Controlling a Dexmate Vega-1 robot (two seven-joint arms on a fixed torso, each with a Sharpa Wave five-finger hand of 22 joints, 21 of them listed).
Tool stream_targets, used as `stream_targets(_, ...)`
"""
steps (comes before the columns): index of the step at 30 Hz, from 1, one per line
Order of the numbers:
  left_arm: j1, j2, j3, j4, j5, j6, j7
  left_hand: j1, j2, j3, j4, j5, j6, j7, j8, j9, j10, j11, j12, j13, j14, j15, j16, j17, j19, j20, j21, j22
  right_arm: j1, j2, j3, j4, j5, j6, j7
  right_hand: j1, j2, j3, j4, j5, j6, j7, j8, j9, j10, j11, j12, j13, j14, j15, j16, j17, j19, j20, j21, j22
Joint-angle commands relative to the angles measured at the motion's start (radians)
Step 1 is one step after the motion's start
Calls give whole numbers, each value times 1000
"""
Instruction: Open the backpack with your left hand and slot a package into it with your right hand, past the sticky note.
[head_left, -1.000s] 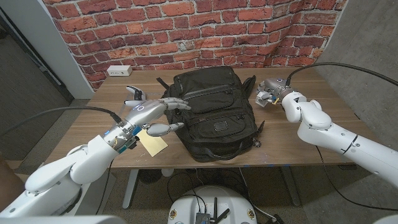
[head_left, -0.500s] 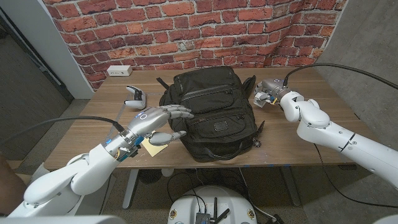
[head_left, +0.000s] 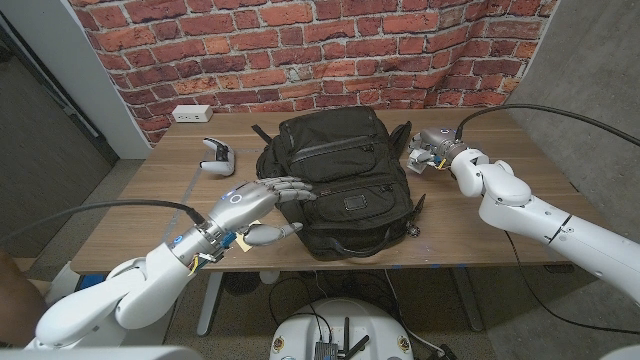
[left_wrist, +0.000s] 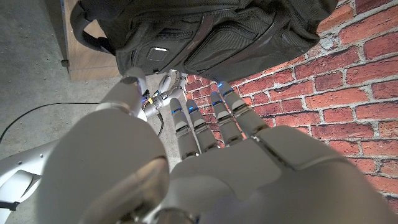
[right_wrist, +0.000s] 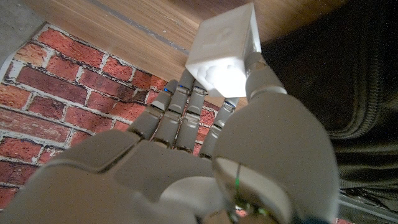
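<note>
Lying on the table (head_left: 150, 190) between my two hands, the backpack (head_left: 340, 180) is black and closed, its handle toward my side. My left hand (head_left: 250, 205) is at its left flank, fingers (head_left: 290, 186) stretched out and a little apart over the bag's edge, thumb reaching beneath them toward the lower side; whether the tips touch the fabric I cannot tell. In the left wrist view the same fingers (left_wrist: 214, 115) point at the bag's front pockets (left_wrist: 205, 43), holding nothing.

My right hand (head_left: 432, 148) is just beside the bag's upper right corner. It holds the package (right_wrist: 225, 51), a small white box, pinched between my thumb and my fingers (right_wrist: 180, 106), which lie close together behind it. The box is over bare wood, with the bag's black fabric (right_wrist: 336, 68) just past my thumb.

Under my left wrist a yellow sticky note (head_left: 240, 238) peeks out, on the table just beside the bag. Farther beyond my left fingers lies a white controller (head_left: 216, 153), and past it, at the brick wall (head_left: 300, 50), a white power strip (head_left: 190, 114).
</note>
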Motion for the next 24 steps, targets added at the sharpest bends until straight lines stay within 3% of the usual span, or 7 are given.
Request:
stream_targets(1, 42, -3, 25, -40, 131, 63, 31, 26, -5, -13, -2, 4, -17, 0, -2, 3, -17, -1, -5, 1, -8, -175, -6, 3, -8, -167, -2, 5, 1, 3, 7, 19, 4, 24, -15, 50, 52, 1, 6, 4, 10, -1, -3, 1, 214, -206, 0, 6, 7, -167, -2, 2, 6, -90, -1, 2)
stream_targets(24, 40, 98, 144, -72, 305, 246, 84, 67, -17, -49, 3, 6, -80, 14, -10, 3, -51, 13, -5, 0, -17, -174, -4, 2, -17, -168, -3, 4, -4, 7, 13, 32, 10, 36, -34, 48, 54, -3, 6, 5, 17, 0, -7, 1, 217, -206, -4, 10, 11, -168, -7, 3, 8, -91, 0, 2)
